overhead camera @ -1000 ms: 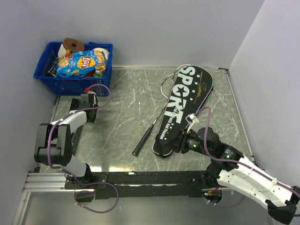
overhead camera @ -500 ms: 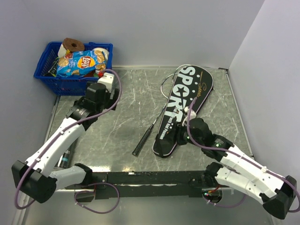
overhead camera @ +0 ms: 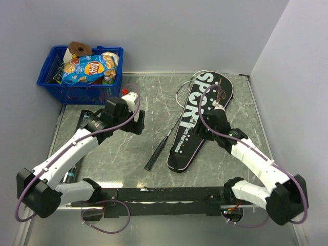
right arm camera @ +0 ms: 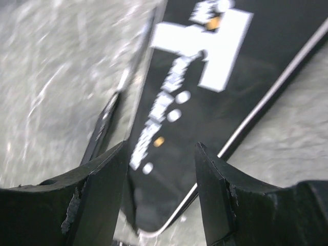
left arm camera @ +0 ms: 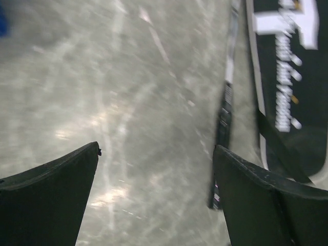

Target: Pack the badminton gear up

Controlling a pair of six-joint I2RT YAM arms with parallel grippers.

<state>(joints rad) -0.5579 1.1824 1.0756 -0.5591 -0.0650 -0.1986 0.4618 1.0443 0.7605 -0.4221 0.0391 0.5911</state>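
On the grey table point(overhead camera: 133, 154), my left gripper point(left arm camera: 156, 154) and right gripper point(right arm camera: 160, 146), both spread and empty, have just swung over racket point(overhead camera: 158, 151) and bag point(overhead camera: 197, 97); packing can begin.

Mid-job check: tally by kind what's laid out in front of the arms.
Racket, plainly seen: 1
Racket bag: 1
Dark tube: 1
Blue basket: 1
Total: 4; no second racket can be made out.

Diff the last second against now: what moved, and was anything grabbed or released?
The left gripper unfolded from the far left and swung right toward the racket, fingers open. The right gripper travelled away from its base along the SPORT bag, from the narrow end toward mid-length, also open. Nothing was grasped or released. The bag, racket and blue basket stayed put.
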